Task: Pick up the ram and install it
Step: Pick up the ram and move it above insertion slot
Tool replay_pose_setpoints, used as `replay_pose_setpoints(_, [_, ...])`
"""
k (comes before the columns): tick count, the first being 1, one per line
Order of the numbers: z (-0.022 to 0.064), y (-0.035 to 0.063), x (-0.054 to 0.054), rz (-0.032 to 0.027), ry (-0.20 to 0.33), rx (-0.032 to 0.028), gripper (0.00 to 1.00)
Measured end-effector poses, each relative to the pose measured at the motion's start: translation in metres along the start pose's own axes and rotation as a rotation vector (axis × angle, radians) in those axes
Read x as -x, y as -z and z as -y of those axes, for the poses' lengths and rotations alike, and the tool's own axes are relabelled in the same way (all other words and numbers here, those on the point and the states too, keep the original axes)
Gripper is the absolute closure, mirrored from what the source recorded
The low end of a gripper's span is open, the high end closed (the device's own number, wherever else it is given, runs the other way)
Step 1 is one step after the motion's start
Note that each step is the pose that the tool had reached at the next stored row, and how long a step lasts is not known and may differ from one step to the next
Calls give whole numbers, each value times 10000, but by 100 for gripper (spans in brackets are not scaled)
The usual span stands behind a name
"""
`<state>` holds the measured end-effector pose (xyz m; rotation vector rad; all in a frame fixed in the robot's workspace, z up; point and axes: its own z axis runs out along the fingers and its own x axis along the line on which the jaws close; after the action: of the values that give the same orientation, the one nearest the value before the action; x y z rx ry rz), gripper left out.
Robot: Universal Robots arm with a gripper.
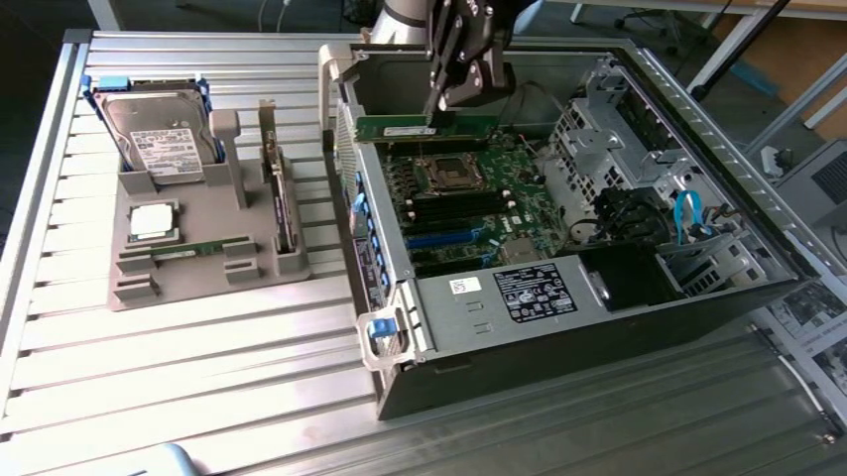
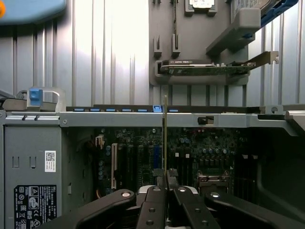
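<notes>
Plainly thin, long and green, the ram (image 1: pixel 397 129) is pinched mid-length under the claw (image 1: pixel 434 109), above the board (image 1: pixel 466 193).

Your exterior view looks down from high above the table (image 1: pixel 198 347), taking in the open computer case (image 1: pixel 556 357) and grey parts holder (image 1: pixel 198 283). Your wrist view sits close behind the end effector (image 2: pixel 165 174), facing across the case toward the holder, which both views share.

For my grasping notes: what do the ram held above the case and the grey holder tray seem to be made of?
The ram: probably fibreglass circuit board; thin, flat, matte green. The grey holder tray: likely plastic, moulded or printed; uniform dull grey, blocky slots, no metallic shine.
</notes>
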<state>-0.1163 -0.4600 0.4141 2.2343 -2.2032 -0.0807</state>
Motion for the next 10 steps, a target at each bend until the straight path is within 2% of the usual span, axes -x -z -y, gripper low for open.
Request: replay_pose_setpoints(10, [69, 2, -1, -4, 0, 0, 88])
